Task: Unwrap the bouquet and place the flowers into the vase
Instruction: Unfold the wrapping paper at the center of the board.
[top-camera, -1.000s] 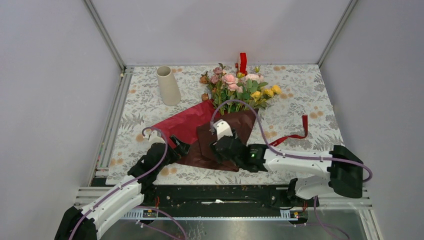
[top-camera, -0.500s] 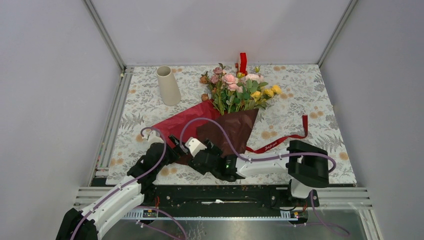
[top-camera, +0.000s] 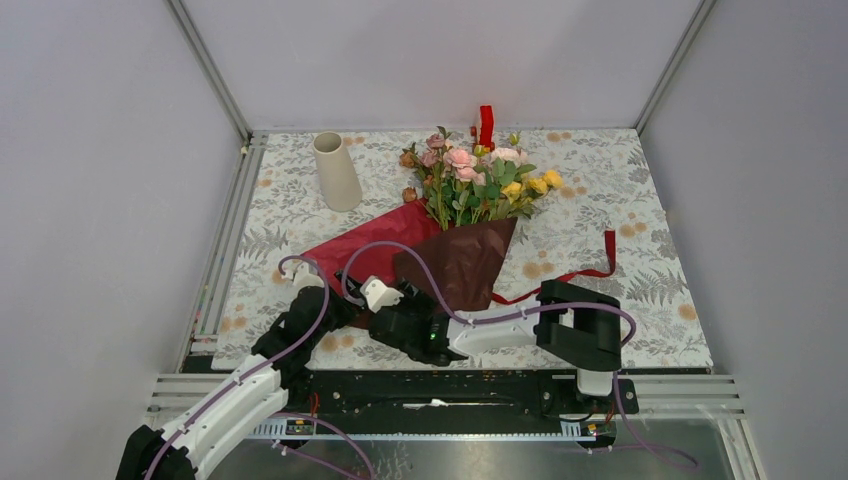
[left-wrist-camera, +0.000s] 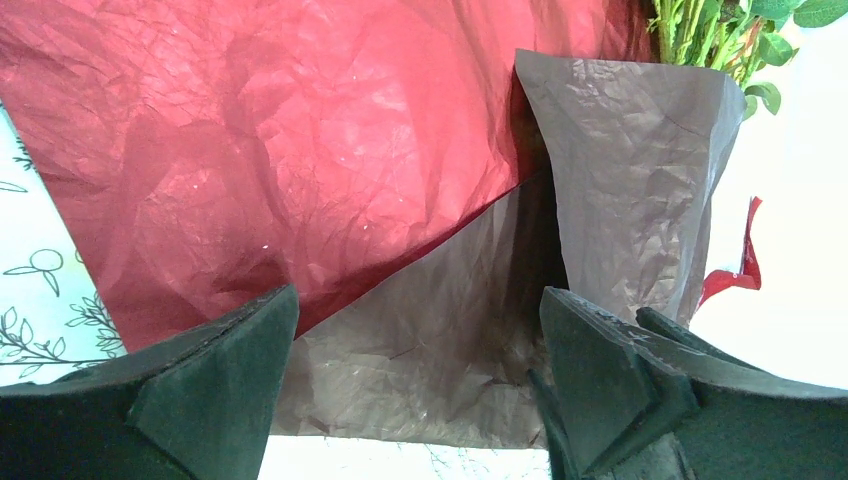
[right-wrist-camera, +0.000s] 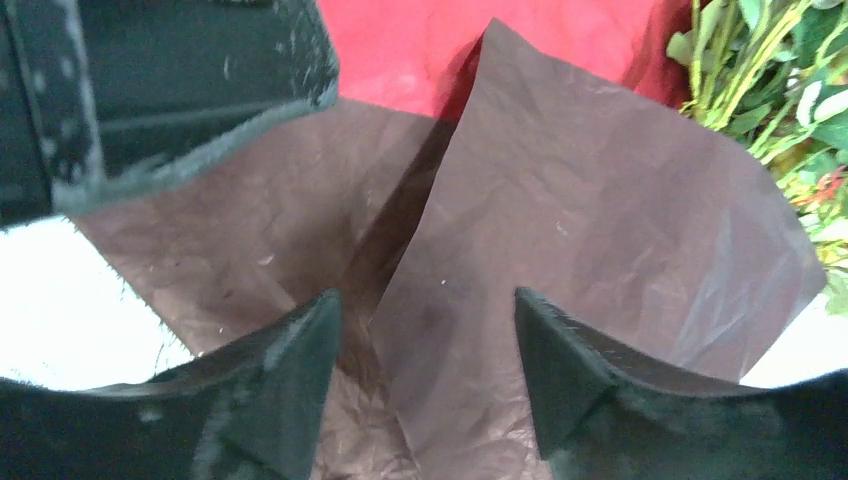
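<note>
Bouquet lies flat on desk, long axis approx 1–7 o'clock: flowers at far end, wrapping paper tip nearest the arms. Both grippers at that tip; paper runs off twd 12–1 from them. Left gripper released, wide, holds nothing. Right gripper jaws apart over paper's brown side, nearer the fold. Vase at 11, well apart.

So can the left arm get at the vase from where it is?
Probably yes. The vase stands upright and alone at the far left, and only flat red paper lies between it and the open left gripper. Full reach is uncertain.
</note>
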